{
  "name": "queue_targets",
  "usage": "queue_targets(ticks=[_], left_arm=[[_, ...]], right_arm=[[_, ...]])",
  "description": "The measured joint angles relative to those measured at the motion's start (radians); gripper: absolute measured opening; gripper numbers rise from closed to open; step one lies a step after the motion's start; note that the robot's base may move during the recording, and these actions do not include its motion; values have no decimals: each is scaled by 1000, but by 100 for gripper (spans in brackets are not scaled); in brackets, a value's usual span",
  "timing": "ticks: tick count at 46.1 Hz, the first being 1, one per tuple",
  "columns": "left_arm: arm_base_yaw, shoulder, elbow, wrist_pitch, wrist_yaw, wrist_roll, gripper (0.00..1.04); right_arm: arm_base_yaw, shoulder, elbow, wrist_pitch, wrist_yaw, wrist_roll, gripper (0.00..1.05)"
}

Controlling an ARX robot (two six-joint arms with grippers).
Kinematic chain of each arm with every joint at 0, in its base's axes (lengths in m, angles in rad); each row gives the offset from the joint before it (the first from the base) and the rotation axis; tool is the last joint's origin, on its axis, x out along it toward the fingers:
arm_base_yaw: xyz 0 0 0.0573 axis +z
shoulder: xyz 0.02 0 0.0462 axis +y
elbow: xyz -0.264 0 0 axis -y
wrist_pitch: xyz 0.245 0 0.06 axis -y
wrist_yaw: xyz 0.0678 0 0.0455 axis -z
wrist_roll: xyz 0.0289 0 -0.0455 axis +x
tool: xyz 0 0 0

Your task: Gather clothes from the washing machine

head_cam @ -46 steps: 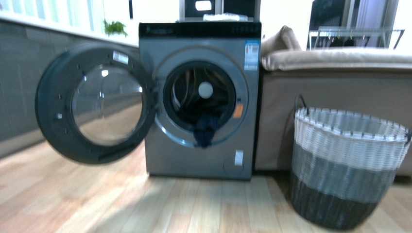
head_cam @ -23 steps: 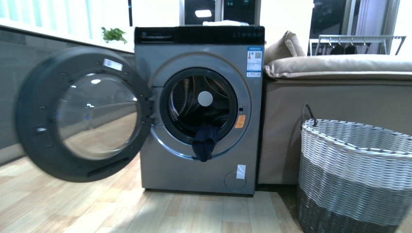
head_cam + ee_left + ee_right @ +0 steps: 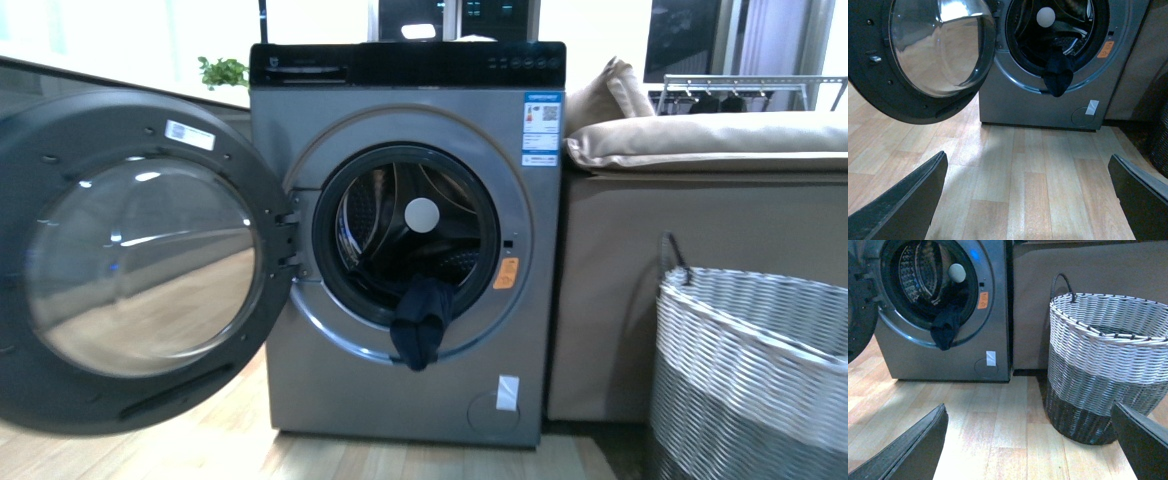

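While left hand (image 3: 1027, 155) and right hand (image 3: 1028, 405) gape empty, clothes (image 3: 420, 325) droop from the washing machine (image 3: 400, 400) between door (image 3: 130, 260) and basket (image 3: 750, 370).

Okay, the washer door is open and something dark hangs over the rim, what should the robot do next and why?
Probably advance the open right pincer toward the dark garment draped over the lip of the washing machine. The door stands wide open, the pincer hangs well short over floor, and the basket sits on that side.
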Motion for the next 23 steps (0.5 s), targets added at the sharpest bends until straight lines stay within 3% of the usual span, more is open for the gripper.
queue_targets(ticks=[23], left_arm=[[0, 0, 0, -1, 0, 0, 98]], right_arm=[[0, 0, 0, 0, 0, 0, 97]])
